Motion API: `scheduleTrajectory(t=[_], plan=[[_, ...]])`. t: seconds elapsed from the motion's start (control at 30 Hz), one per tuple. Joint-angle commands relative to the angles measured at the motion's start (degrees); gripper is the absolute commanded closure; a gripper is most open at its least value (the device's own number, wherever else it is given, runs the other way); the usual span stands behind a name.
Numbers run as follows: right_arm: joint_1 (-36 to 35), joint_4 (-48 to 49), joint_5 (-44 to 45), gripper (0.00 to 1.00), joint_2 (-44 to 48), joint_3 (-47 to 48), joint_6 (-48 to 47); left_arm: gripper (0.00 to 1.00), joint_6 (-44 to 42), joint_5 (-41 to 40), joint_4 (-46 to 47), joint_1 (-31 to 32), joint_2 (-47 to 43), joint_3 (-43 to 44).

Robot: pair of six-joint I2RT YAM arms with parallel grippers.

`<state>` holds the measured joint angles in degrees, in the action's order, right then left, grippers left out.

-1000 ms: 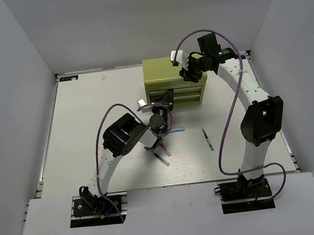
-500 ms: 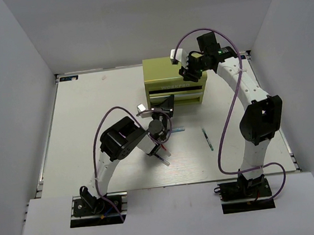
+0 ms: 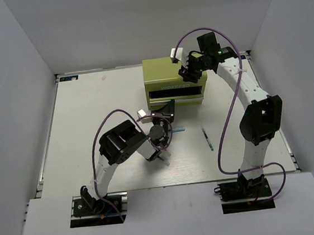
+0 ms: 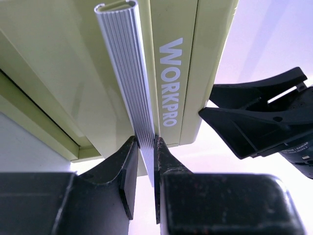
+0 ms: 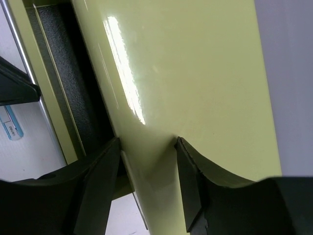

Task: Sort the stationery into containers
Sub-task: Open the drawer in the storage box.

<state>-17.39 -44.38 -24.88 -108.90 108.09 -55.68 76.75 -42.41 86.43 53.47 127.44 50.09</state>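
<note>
The yellow-green chest (image 3: 166, 71) stands at the back middle, with "WORKPRO" on its front (image 4: 168, 88). My left gripper (image 3: 165, 109) (image 4: 145, 142) is shut on the ribbed silver drawer handle (image 4: 122, 68), and the drawer is pulled partly out. My right gripper (image 3: 188, 71) (image 5: 146, 144) rests on the chest's top front edge (image 5: 186, 73) with jaws apart on either side of it. A pale blue-silver pen (image 3: 177, 130) and a dark teal pen (image 3: 207, 139) lie on the table. Another pen's end (image 3: 164, 155) shows under my left arm. The red pen is mostly hidden.
The open drawer's dark lined inside (image 5: 63, 73) shows in the right wrist view. My left arm's elbow (image 3: 120, 141) hangs left of the table's middle, to the left of the pens. White walls enclose the table (image 3: 89, 113) on three sides.
My left gripper has drawn back toward the near edge with the handle, and a dark gap has opened in the chest's front. My right gripper has stayed on the chest top.
</note>
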Motion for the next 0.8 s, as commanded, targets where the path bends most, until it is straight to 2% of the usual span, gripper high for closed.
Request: scheduleTrajectory(t=[0.0,0.03,0.07,0.1,0.13,0.17,0.63,0.77], plan=[[0.78,1.75,7.04,0.45,-4.57,-3.68,1.19,1.0,-2.49,-1.36,17.1,4.18,1.32,-5.79],[0.95,1.84,6.69,0.43,-4.39,-4.11,1.28,0.93,-1.96,-1.36,17.1,4.18,1.32,-6.48],[0.95,2.19,6.69,0.41,-3.52,-4.47,1.19,0.81,-1.96,-1.36,17.1,3.57,0.71,-6.49],[1.04,2.45,6.52,0.37,-3.34,-5.08,1.28,0.43,-1.96,-1.36,17.1,3.57,0.1,-6.49],[1.13,2.72,6.17,0.35,-2.81,-5.69,1.1,0.09,-1.96,-1.36,17.1,3.57,0.09,-7.1],[1.04,3.24,5.99,0.34,-2.11,-6.05,1.01,0.0,-1.96,-1.36,17.1,3.57,0.09,-7.11],[1.13,4.92,3.18,0.3,6.77,-14.57,0.05,0.0,-3.36,4.97,17.1,3.04,-4.48,-10.97],[1.3,4.74,2.48,0.28,10.54,-17.81,-0.22,0.0,-3.89,11.36,17.1,3.04,-7.46,-12.12]])
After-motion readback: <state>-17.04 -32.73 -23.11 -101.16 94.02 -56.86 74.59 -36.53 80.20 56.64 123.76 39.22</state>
